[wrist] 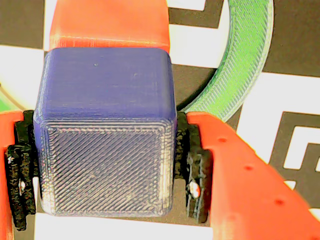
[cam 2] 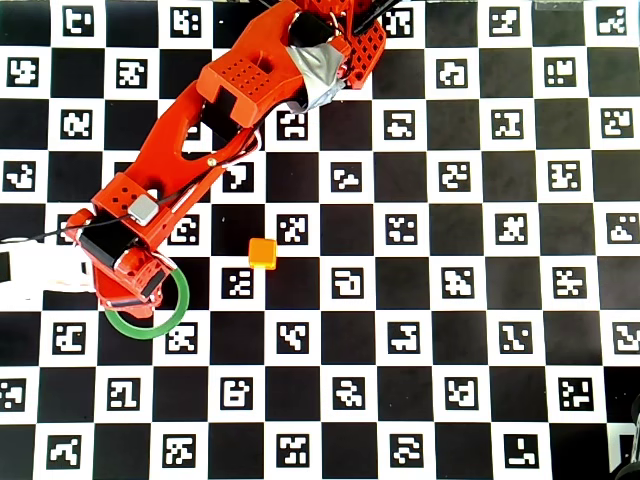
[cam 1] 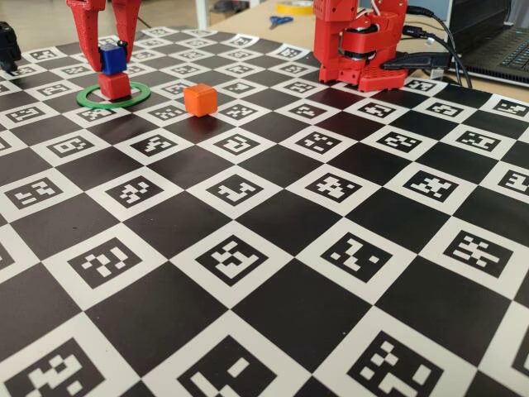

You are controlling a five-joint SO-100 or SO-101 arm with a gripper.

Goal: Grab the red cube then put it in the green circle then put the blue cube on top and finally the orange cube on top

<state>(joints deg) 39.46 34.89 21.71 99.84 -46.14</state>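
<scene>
Red two-finger claw [cam 1: 112,56] is clamped on the small matte deep-blue cube [cam 1: 112,59]: in the wrist view the black pads [wrist: 194,170] press both side faces of that cube [wrist: 106,132], jaws only as wide as the cube. In the fixed view the blue cube sits directly above the small matte red cube [cam 1: 114,85], bottom face at or just over the red top; can't tell if they touch. Red cube stands inside the thin flat green ring [cam 1: 113,97] on the checkered marker-board desk [cam 1: 273,248]. Wrist view shows the red cube [wrist: 110,22] at 12 o'clock behind the blue one and an arc of the ring [wrist: 240,65] at about 2 o'clock. Small matte bright-orange cube [cam 1: 200,99] rests on the desk outside the ring, near it at about 3 o'clock in the fixed view. In the overhead view the orange cube [cam 2: 262,253] lies at about 2 o'clock from the ring [cam 2: 160,322], apart from it; the claw head covers the ring's upper-left part, both stacked cubes hidden there. Red arm base [cam 1: 359,45] stands at the far desk edge.
</scene>
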